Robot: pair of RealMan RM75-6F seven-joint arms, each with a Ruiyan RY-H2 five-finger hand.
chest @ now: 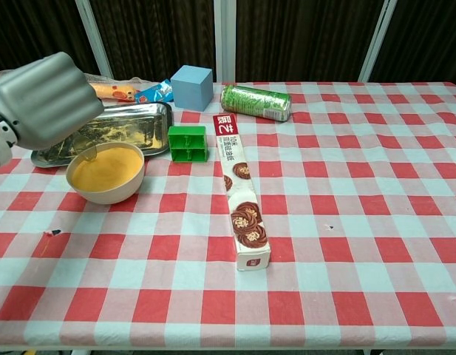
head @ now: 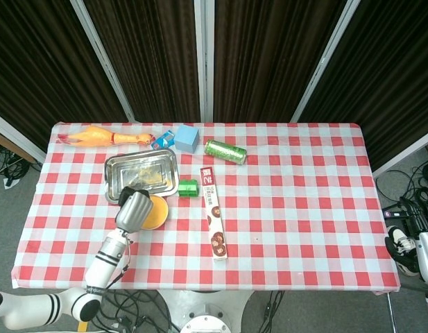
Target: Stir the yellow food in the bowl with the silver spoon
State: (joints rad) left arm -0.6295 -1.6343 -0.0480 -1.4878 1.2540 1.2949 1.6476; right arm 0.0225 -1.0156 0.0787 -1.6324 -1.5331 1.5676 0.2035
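A cream bowl [chest: 109,192] of yellow food [chest: 109,166] stands near the table's left front, just in front of a metal tray. My left hand [chest: 43,100] hovers over the bowl's left rim with its fingers curled around the silver spoon [chest: 89,154]. The spoon's tip dips into the food at the left edge, and its handle is hidden inside the fist. In the head view the left hand [head: 134,210] covers the left half of the bowl [head: 163,212]. The head view shows part of my right hand at its right edge.
Behind the bowl lies the metal tray [chest: 143,118] with yellow crumbs. A green block [chest: 187,143], a long cookie box [chest: 241,200], a green can [chest: 255,102], a blue cube [chest: 191,86] and a rubber chicken [head: 96,137] lie around.
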